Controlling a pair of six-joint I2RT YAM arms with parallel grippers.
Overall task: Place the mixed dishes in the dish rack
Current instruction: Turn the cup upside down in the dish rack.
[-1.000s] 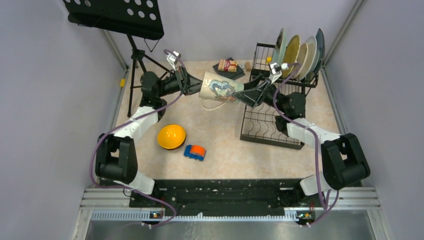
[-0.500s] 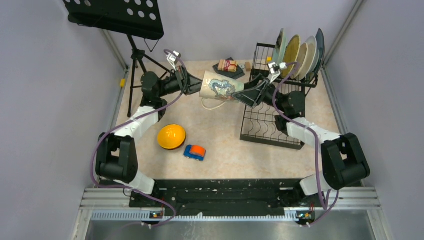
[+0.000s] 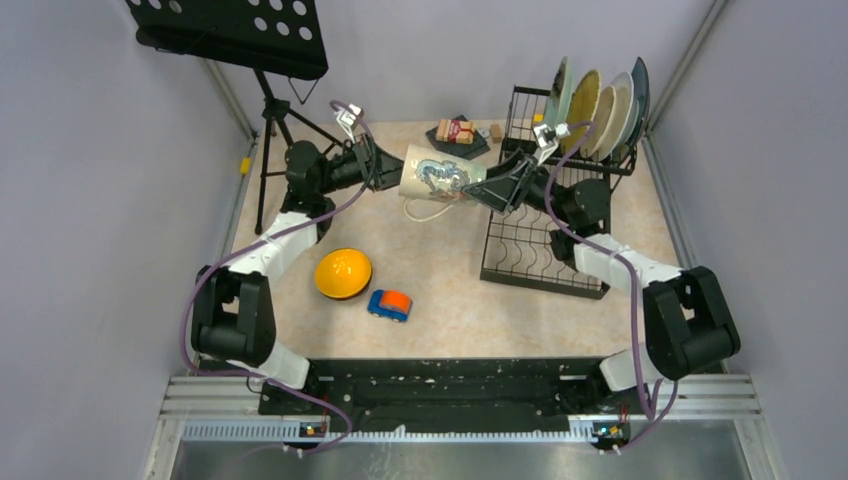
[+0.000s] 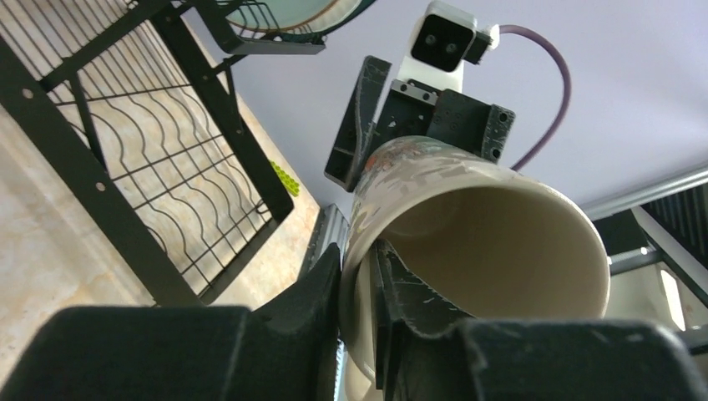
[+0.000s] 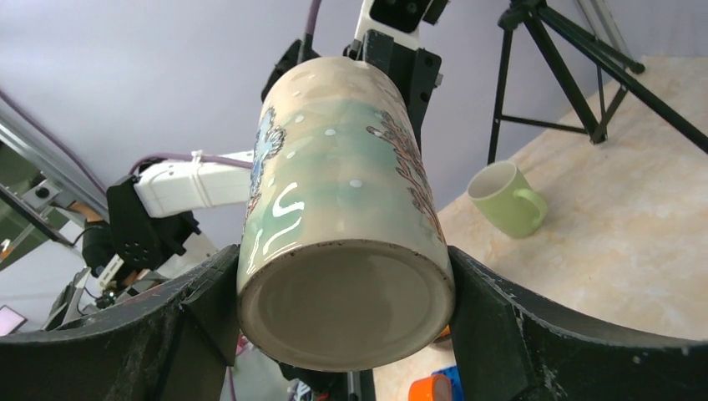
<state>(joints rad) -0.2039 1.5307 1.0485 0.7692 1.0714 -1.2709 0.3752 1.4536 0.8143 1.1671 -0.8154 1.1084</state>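
Note:
A beige mug (image 3: 440, 175) with a dragon pattern lies sideways in the air between both grippers, left of the black dish rack (image 3: 540, 250). My left gripper (image 3: 395, 170) is shut on its rim (image 4: 357, 259), one finger inside and one outside. My right gripper (image 3: 487, 185) has its fingers against both sides of the mug's base (image 5: 346, 284). Several round plates and a dark teal plate (image 3: 600, 100) stand in the rack's upper tier. The orange-yellow bowl (image 3: 343, 273) sits on the table. The pale green mug (image 5: 505, 198) lies near the tripod.
A blue-and-orange toy car (image 3: 389, 304) sits right of the bowl. A packet on a dark mat (image 3: 456, 131) lies at the back. The black music stand (image 3: 230, 30) on its tripod stands at the back left. Grey walls close in both sides.
The right wrist has edged slightly toward the back. The mug stays held between both grippers in nearly the same spot.

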